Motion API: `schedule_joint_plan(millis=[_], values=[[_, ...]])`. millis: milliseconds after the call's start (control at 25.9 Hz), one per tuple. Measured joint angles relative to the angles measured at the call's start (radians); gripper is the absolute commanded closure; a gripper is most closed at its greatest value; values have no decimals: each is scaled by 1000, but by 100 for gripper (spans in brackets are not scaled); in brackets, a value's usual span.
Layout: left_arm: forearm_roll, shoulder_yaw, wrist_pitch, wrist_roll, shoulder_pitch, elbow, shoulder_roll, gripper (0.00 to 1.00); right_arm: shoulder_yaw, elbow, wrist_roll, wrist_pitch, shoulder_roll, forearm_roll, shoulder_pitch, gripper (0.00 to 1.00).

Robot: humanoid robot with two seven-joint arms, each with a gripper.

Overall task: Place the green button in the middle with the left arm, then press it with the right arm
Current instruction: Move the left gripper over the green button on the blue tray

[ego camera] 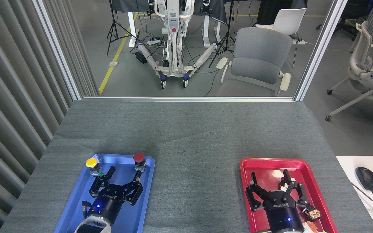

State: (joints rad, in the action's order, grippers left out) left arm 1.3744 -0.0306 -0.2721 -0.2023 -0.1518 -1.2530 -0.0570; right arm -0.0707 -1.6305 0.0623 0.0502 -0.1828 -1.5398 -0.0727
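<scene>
Even, fairly bright indoor light is falling from overhead, and the grey tabletop [186, 136] is showing no hard shadows, only a faint darker band running across its near-left part. Soft white glare is sitting on the blue tray [76, 200] along its far rim, left of the tabletop's centre, and a pale glossy patch is glinting inside the red tray [322, 191], right of that centre. Small blue indicator lights are glowing near the tabletop's near edge. Focus is holding sharp from the tabletop to the floor beyond it. Vertical lines beyond the tabletop's far corners are leaning outward, suggesting wide-angle distortion.
</scene>
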Motion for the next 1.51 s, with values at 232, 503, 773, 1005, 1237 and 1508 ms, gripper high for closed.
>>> schedule_joint_plan(millis=[232,503,773,1005,1237,1508], values=[[-6,1,-2,4,7,-13,-2,1,-1,2,3,0,10,-4,2,0],[-12,6,2,1,5,-10,-4,1,0,10,2,0,6,-5,-4,0],[-13,8,5,0,13,-23,-8,1,25,14,-1,38,7,-2,-13,0],[-13,9,5,4,15,-26,-9,1,32,37,7,84,11,-3,-14,0],[-17,33,1,17,10,-24,-9,1,30,41,10,138,15,-3,-14,0],[-41,40,-5,20,13,-33,-8,1,29,48,2,144,24,-4,-8,0]])
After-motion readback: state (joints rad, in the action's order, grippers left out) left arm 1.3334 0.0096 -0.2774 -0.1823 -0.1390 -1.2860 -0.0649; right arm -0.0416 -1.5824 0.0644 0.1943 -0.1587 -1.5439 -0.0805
